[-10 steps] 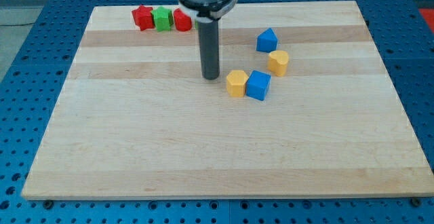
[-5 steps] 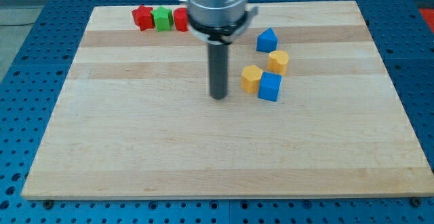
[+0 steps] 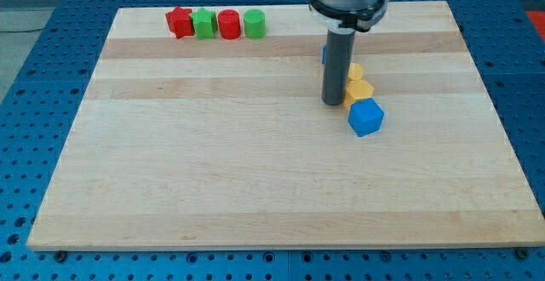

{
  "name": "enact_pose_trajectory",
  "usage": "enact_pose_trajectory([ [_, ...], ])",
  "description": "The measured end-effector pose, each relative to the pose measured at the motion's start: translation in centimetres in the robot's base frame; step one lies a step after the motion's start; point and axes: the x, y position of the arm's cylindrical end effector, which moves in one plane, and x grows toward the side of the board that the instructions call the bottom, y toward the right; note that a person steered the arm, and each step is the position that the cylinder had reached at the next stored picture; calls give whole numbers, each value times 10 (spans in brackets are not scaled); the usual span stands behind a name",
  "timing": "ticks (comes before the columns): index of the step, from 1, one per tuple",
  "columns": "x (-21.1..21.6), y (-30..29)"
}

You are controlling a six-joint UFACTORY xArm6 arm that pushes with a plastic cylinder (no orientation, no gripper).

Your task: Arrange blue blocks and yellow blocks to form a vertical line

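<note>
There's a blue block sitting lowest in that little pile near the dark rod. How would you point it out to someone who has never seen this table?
Look at the wooden board and find the dark rod coming down in its right half, with my tip on the wood. Just right of and below the tip lies the blue cube, at the bottom of a short column. Unlike the yellow blocks above it, it is blue and fully in sight.

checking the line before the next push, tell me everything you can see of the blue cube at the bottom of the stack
The blue cube looks like a small, solid, matte-painted block, seen with its top face and two side faces showing. It sits flat on the wooden board, turned at an angle to the board's edges. It is the lowest block of the cluster, with a yellow block touching its upper-left corner. My tip stands just to its upper left, not touching it.
</note>
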Motion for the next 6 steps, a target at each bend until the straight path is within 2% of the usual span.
enact_pose_trajectory([
  [2,2,-18],
  [3,27,-43],
  [4,40,-25],
  [6,41,-4],
])
